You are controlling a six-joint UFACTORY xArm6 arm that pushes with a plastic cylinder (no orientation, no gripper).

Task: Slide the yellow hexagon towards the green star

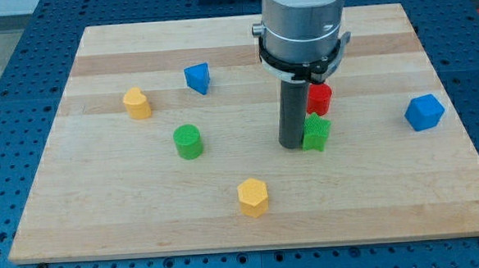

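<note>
My tip (293, 144), a bare rod with nothing to clamp, touched the green plastic star block (316, 134) just to its right, far from the yellow plastic hexagon block (253, 197), so any move risked displacing the star.

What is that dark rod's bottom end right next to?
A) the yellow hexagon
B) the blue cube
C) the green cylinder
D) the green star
D: my tip stands just to the view's left of the green star, so close that I cannot tell if they touch, while the yellow hexagon lies well apart, toward the view's bottom.
</note>
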